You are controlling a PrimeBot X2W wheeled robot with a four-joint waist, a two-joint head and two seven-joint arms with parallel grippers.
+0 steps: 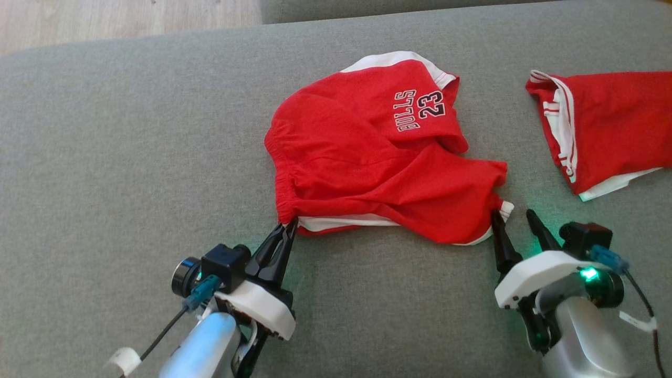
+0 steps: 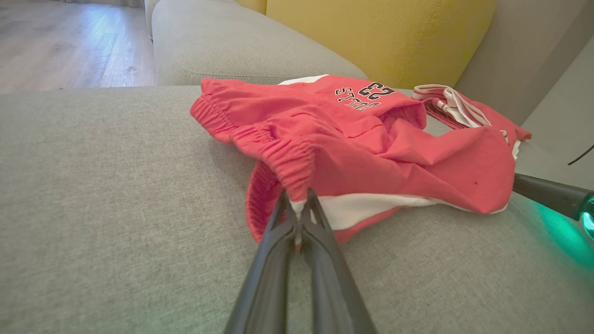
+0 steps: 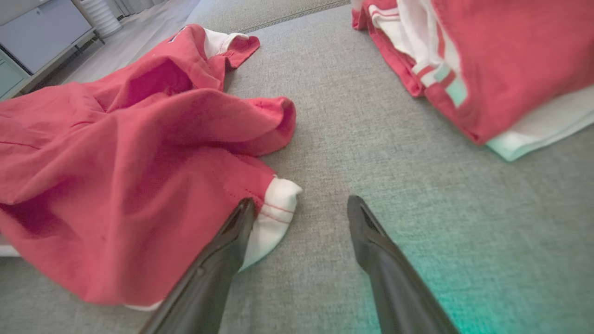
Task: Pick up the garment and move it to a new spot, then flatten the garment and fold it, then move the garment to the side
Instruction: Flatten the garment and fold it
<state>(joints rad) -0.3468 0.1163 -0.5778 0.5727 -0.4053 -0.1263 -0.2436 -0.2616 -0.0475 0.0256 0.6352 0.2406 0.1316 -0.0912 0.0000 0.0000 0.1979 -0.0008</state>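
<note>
Beside the shorts [image 1: 367, 152], a second garment [image 1: 614, 126] lies cropped.

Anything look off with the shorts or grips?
Red Bulls shorts lie crumpled. Left gripper is shut on the waistband corner; right gripper is open with the white hem corner between its fingers. No damage visible.

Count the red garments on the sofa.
2. Red shorts mid-view, left gripper shut on their waistband corner; a red-and-white garment at the head view's right edge, partly cut off. Others may lie out of frame.
</note>
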